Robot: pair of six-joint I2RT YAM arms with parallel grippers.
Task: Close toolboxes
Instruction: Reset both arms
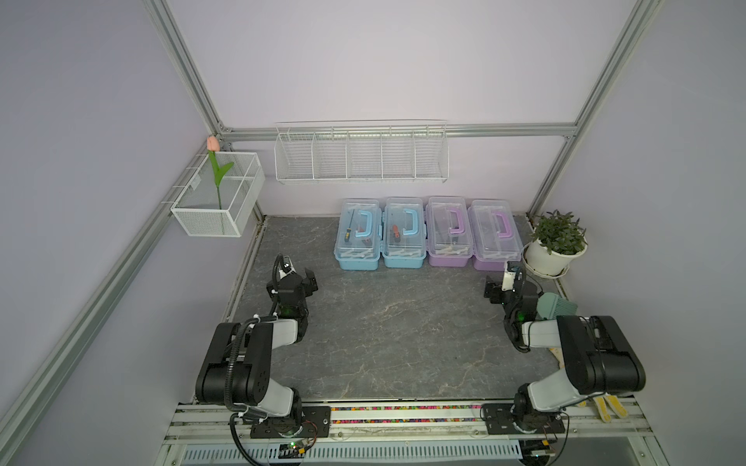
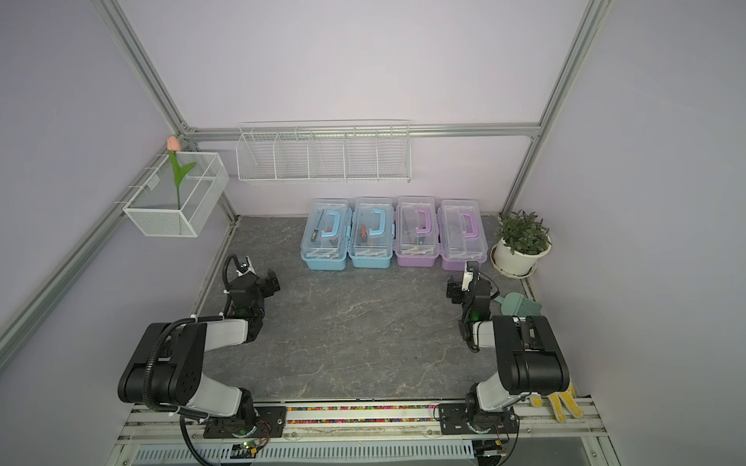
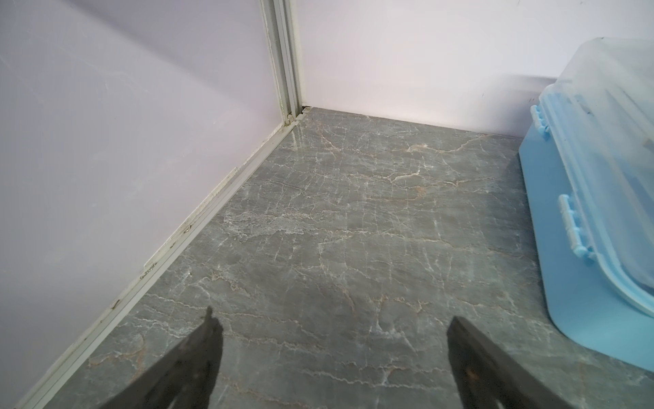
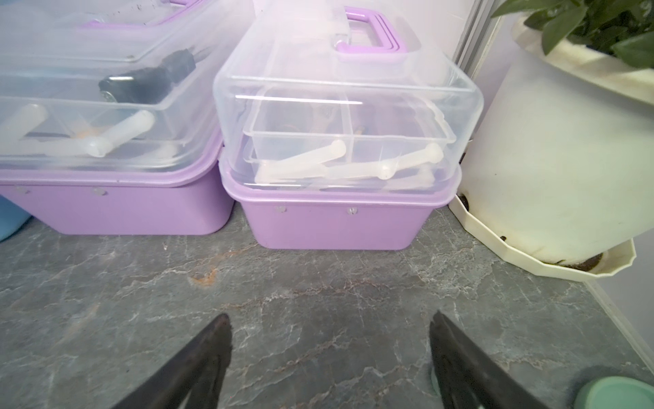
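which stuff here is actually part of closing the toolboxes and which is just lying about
job: outer blue toolbox; inner blue toolbox; inner purple toolbox; outer purple toolbox

lying about: potted plant; green brush; long wire basket; mesh basket; tulip

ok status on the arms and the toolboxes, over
Left gripper open, empty; right gripper open, empty. Two light blue plastic toolboxes, two purple plastic toolboxes, clear lids down, in row at back wall. White-potted green plant close beside end purple box.

Two blue toolboxes point(image 1: 357, 234), two purple toolboxes point(image 1: 450, 232), all closed
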